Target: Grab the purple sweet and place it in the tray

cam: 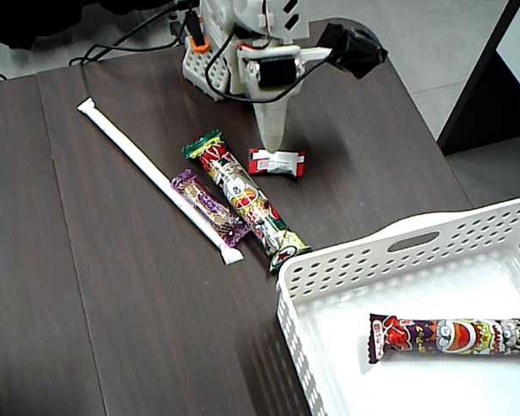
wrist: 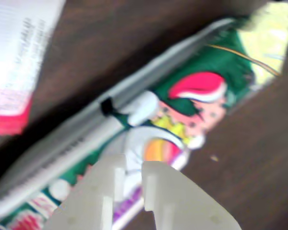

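Gripper (wrist: 133,165) fingers (wrist: 182,201) are seen closest in the wrist view, entering from the bottom edge and drawn almost together with only a thin slit between them; nothing is held. Beneath them, blurred, a green-wrapped snack (wrist: 192,96) with a cartoon figure is seen running diagonally, and a red-and-white sweet (wrist: 12,72) is cut off at the upper left. In the fixed view the arm is mounted at the far edge of the dark wooden surface (cam: 113,329), and the gripper (cam: 271,147) is pointed straight down, its tip just above the red-and-white sweet (cam: 276,162); whether contact is made cannot be told. The purple sweet (cam: 210,208) is laid diagonally near the middle of the surface, untouched by the gripper, wedged between a long white stick (cam: 156,178) on its left and the green-wrapped snack (cam: 247,204) on its right, just beside both. The white perforated tray (cam: 416,238) is set at the near right corner of the surface as the fixed view shows it; the lower end of the green-wrapped snack is brought right up to the tray's nearest corner. One multicoloured snack bar (cam: 451,335) is already laid flat inside the tray, toward its right side. The purple sweet is outside the tray.
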Controlling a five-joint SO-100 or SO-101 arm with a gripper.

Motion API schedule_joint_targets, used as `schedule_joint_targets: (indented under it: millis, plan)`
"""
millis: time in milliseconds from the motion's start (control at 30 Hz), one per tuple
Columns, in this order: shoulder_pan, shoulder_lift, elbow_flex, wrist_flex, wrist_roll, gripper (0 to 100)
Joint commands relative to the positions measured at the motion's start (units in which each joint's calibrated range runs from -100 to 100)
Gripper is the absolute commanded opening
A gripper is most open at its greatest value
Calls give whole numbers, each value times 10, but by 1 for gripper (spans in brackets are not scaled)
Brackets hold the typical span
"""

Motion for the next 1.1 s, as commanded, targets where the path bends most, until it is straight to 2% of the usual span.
schedule_joint_targets:
  millis: [0,1067]
  plan:
    - [0,-3,21,-4,2,2]
    - [4,-3,46,-5,0,2]
